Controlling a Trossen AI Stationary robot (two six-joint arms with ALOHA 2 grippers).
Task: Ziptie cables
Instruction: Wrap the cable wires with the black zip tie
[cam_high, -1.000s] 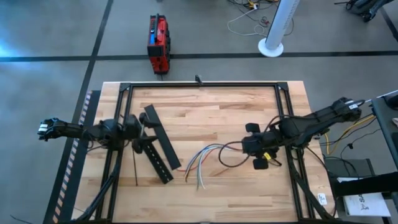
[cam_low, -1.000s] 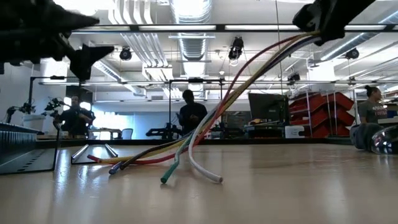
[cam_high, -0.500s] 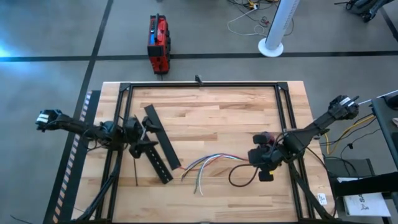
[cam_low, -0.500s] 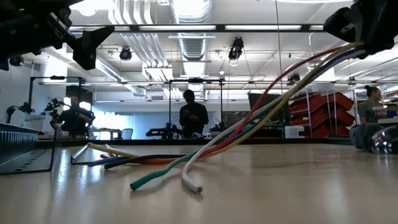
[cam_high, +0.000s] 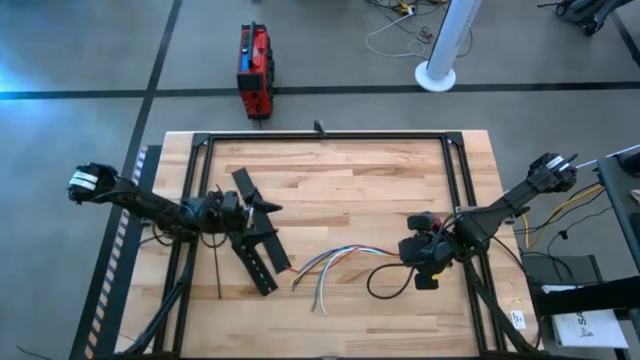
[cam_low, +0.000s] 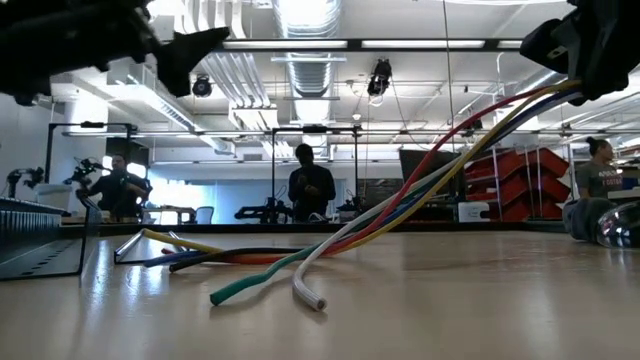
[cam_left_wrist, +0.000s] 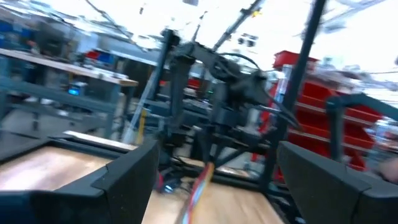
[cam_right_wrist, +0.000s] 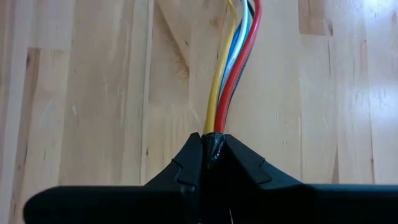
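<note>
The right pincer (cam_high: 424, 262) is closed on one end of the cables (cam_high: 335, 262), near the right edge of the worktop (cam_high: 350, 180). The right wrist view shows its two fingers pressed together around the taped end of the bundle (cam_right_wrist: 214, 149), with the yellow, red, white and blue strands running straight out from the tips. From that held end the cables stretch toward the left edge, so their long axis lies across the worktop, pointing from the right pincer toward the left arm. Their free ends fan apart on the wood near the front edge, just beside the lower end of the black slotted bars (cam_high: 258, 245). In the low view the bundle (cam_low: 400, 205) climbs from the splayed tips on the surface to the raised right pincer (cam_low: 585, 40), so only the loose end rests on the wood.

The left pincer (cam_high: 262, 208) hovers over the black bars near the left edge, its fingers spread wide and holding nothing; the left wrist view looks between them at the cables (cam_left_wrist: 198, 186) and the right arm beyond. It is the nearer arm to the loose ends, which lie toward the front edge and to its right. Its forearm reaches in high from the left edge, nearly level. A dark wire loop (cam_high: 385, 280) lies beside the right pincer.
</note>
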